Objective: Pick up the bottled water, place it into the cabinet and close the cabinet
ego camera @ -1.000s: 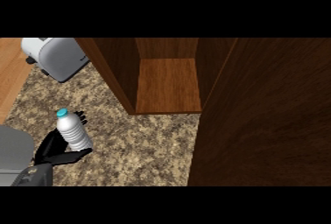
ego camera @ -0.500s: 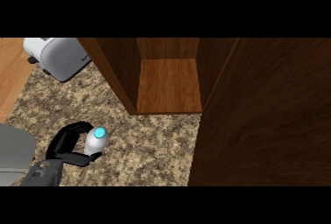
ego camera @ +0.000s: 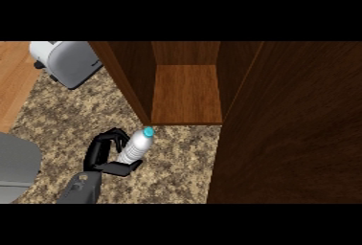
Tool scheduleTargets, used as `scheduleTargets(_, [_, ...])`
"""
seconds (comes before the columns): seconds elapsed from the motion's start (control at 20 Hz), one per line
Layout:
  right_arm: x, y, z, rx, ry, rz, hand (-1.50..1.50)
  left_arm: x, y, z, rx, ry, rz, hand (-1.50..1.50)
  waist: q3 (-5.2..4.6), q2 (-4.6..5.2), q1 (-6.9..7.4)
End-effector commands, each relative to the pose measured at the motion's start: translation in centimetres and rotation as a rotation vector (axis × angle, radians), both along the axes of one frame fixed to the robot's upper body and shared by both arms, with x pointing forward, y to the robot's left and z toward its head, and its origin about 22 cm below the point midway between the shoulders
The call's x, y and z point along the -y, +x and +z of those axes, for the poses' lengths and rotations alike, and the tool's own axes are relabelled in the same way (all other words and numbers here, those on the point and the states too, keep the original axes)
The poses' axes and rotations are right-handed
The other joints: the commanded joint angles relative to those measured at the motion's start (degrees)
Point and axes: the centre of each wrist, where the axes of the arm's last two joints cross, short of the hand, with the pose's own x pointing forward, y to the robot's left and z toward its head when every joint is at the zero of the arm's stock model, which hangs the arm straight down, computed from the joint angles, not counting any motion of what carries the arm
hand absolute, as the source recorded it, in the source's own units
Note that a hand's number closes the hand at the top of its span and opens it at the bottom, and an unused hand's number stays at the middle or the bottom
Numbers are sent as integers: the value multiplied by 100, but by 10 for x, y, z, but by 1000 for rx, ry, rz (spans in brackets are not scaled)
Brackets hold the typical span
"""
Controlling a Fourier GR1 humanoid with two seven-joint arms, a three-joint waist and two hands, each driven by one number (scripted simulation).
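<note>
Since half a second ago the left hand (ego camera: 106,155) has carried the clear plastic water bottle with the light-blue cap (ego camera: 136,146) up and to the right; the bottle now leans cap-first toward the open dark-wood cabinet (ego camera: 185,91), where before it showed mostly its cap.

Hidden or cut off: the bottle's lower end sits behind the thumb, and the grey forearm (ego camera: 79,188) runs out at the lower edge. The right hand shows nowhere. The cabinet door (ego camera: 290,129), far right of the hand, fills that side and is cut by the frame. A grey object (ego camera: 16,165) left of the hand is cropped, can't tell what it is. The white-and-grey appliance (ego camera: 65,61) up and left of the hand is also partly cut off.

Count: one bottle, one cabinet, one hand.

Hand: fingers and thumb curled round the bottle's body, grasping it. Bottle cap sits just below the cabinet shelf's front edge, above the speckled granite counter (ego camera: 176,158).
</note>
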Motion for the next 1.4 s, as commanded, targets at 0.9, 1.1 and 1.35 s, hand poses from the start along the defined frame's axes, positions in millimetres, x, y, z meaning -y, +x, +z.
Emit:
scheduleTargets(0.9, [3, -21, 9, 32, 19, -27, -150, 156, 23, 124, 19, -245, -2, 150, 2, -2, 1])
scheduleTargets(1.1, [1, -23, 17, 31, 17, -26, -150, 166, 50, 146, 51, -221, 2, 150, -3, 15, -30])
scheduleTargets(1.35, [6, -26, 19, 37, 18, -34, -150, 178, 62, 166, 17, -161, 31, 150, -1, 11, -15])
